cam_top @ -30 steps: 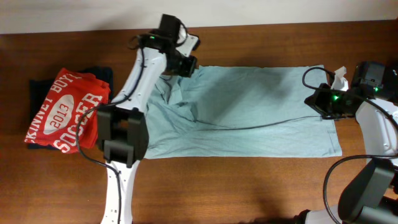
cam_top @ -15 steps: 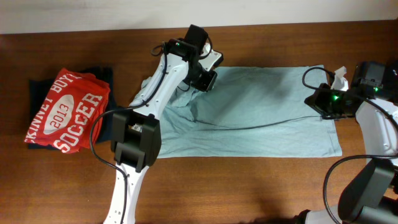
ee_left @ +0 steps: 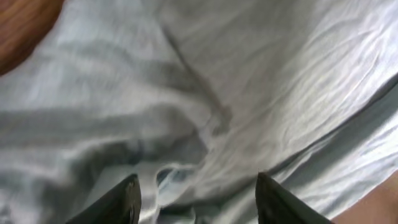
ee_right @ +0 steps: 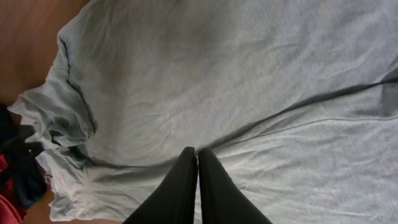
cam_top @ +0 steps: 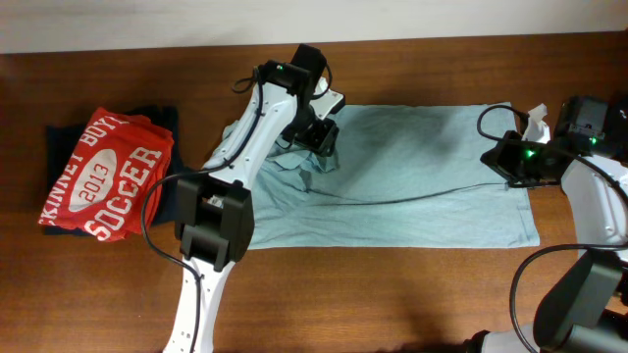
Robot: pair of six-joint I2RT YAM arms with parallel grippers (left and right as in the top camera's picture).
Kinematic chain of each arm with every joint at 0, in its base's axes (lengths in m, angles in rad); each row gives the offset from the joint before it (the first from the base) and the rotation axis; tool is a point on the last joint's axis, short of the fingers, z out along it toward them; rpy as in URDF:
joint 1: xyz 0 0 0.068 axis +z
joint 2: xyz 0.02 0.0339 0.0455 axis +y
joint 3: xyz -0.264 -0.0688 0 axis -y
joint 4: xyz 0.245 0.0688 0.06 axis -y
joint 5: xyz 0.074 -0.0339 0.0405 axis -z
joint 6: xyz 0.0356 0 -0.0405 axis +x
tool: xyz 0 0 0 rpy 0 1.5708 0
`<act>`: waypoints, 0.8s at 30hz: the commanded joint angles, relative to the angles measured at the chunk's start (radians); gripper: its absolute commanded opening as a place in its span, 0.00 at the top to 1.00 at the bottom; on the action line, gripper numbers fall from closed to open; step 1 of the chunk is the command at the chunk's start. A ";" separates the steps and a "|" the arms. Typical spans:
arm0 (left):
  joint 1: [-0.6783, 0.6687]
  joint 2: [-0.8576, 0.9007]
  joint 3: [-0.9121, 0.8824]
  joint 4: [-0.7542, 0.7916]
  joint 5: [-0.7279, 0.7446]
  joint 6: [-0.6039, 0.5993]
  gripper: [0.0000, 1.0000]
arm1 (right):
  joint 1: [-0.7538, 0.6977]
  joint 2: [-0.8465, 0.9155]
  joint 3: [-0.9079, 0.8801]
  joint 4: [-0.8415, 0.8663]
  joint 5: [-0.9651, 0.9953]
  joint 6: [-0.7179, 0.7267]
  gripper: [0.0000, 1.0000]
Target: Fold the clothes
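Nearest the robot, bare table (cam_top: 392, 294) runs along the near edge of the shirt (cam_top: 422, 211). The shirt, plain pale grey-blue, lies spread lengthwise across the middle of the table. Its left end is bunched into loose folds, and one long crease runs from there to its right end.

Off to the left, well apart from it, a red shirt (cam_top: 98, 181) lies folded on a black garment (cam_top: 162, 118). Its white lettering reads "2013" and "SOCCER". An arched line above them is only partly legible, something like "KINNEY BOY".

Farther back, the right gripper (cam_top: 500, 167) sits at the shirt's right edge, where the crease ends. The left gripper (cam_top: 324, 147) is over the shirt's far left part, just beside the bunched folds.

From overhead, the gripper bodies hide both pairs of fingers, and only the wrist views show them. In the left wrist view the fingers (ee_left: 127, 199) stand well apart and clamp nothing. A small hump of cloth rises between the tips, and brown table shows at two corners. In the right wrist view the fingers (ee_right: 186, 180) are pressed together on nothing, with the shirt lying flat below them.

Only the overhead view shows the lettering. The right wrist view catches just a sliver of red and dark cloth at its lower left, past the shirt's crumpled end.
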State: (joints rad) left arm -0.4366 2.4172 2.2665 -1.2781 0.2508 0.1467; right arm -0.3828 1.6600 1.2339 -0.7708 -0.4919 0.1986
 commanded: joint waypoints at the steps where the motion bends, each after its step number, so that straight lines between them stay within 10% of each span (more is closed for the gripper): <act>1: 0.005 0.004 0.064 -0.060 -0.098 0.010 0.38 | 0.003 0.002 0.022 0.012 -0.009 -0.016 0.89; 24: 0.024 0.006 -0.005 -0.172 -0.305 0.364 0.35 | 0.043 0.002 0.022 0.027 0.025 -0.038 0.88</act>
State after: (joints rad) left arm -0.4271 2.4172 2.2963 -1.4773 -0.0315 0.4072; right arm -0.3447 1.6600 1.2339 -0.7437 -0.4763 0.1757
